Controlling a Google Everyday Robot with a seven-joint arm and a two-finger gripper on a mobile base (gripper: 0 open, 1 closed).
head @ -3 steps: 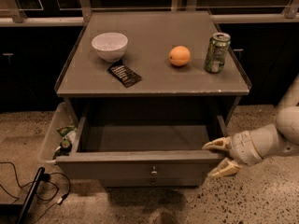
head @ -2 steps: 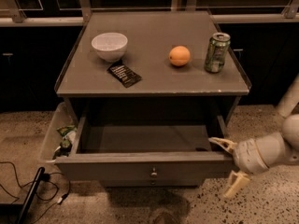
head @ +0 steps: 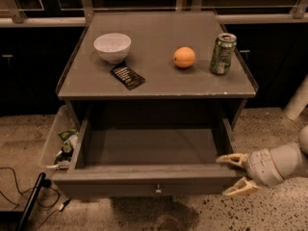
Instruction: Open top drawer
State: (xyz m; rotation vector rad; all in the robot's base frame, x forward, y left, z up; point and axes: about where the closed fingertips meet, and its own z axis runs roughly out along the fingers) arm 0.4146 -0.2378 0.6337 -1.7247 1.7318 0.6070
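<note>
The top drawer (head: 149,181) of the grey cabinet stands pulled far out, its shallow grey interior showing and bare. Its flat front panel has a small round metal knob (head: 157,190) at centre. My gripper (head: 233,173) is at the drawer's right front corner, coming in from the right. Its two pale fingers are spread apart, one fingertip (head: 226,160) at the top of the drawer's right edge, the other finger (head: 236,189) below by the front panel. It holds nothing. The lower drawers are hidden.
On the cabinet top (head: 154,83) stand a white bowl (head: 112,46), a dark snack packet (head: 127,76), an orange (head: 184,57) and a green can (head: 223,53). A side bin (head: 50,141) with wrappers hangs on the left. Cables (head: 19,186) lie on the speckled floor.
The gripper has shifted slightly down and right along the drawer's right front corner, its fingers now closing. The drawer has slid further out.
</note>
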